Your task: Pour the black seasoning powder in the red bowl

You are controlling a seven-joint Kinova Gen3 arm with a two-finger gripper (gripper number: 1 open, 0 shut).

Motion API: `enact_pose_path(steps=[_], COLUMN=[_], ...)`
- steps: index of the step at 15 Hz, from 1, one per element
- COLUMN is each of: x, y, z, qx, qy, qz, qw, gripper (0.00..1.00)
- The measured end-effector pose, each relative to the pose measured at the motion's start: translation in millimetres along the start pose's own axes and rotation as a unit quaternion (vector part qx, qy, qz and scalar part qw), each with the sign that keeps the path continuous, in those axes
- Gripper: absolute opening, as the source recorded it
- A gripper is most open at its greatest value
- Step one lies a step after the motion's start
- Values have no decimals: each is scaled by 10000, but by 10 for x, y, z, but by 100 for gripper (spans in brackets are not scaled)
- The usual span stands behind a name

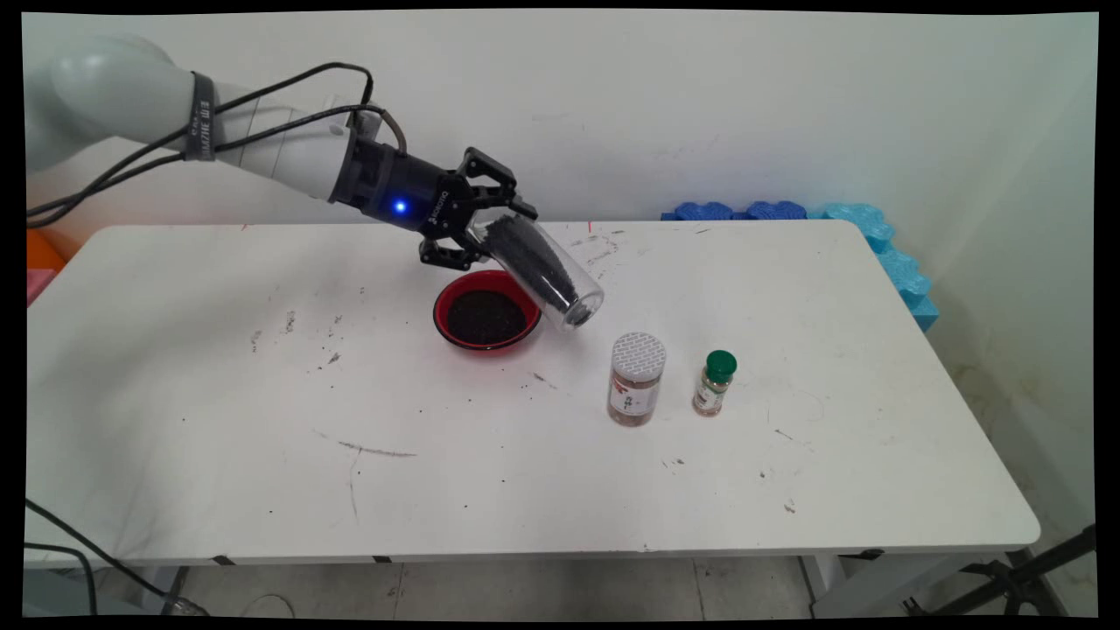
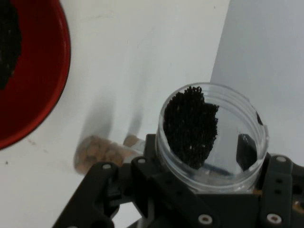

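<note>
- Claw pinching a clear plastic jar, held off the counter, tilted steeply with one end pointing down and to the right in the main view.
- Fingers clamp the jar at its upper end; black linkage wraps it on both sides.
- Jar partly full of black granules, lying along its length; hand view shows them heaped against one side of the wall, rest of the jar see-through.
- Red bowl sits on the counter just below and left of the jar's low end; jar's body overlaps the bowl's right rim in the main view, contact cannot be told.
- Bowl has a dark layer of the same black granules inside.
- Right of the bowl, nearer the camera: spice jar with white patterned lid, brownish contents, upright.
- Just right of that, apart from it: smaller bottle with green cap, upright.
- Blue foam pieces along the counter's far right edge, against the wall.
- Counter is white, scuffed, with scattered dark specks.
</note>
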Motion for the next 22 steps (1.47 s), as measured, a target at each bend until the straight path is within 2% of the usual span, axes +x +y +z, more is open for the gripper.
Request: enact_pose_path(steps=[2, 5, 9, 11, 12, 15, 20, 22], x=[-6, -11, -14, -18, -20, -55, -183, -246], y=[29, 67, 133, 161, 163, 214, 361, 415], z=[-8, -33, -71, -87, -97, -132, -267, -322], qx=[40, 117, 165, 179, 221, 180, -59, -156], qy=[-10, -4, 4, -5, -13, -73, -66, -54], qz=[451, 1129, 1943, 2361, 2644, 3531, 4703, 5011], qw=[9990, 9935, 9808, 9716, 9642, 9354, 8825, 8652], gripper=[0, 0, 0, 0, 0, 0, 0, 0])
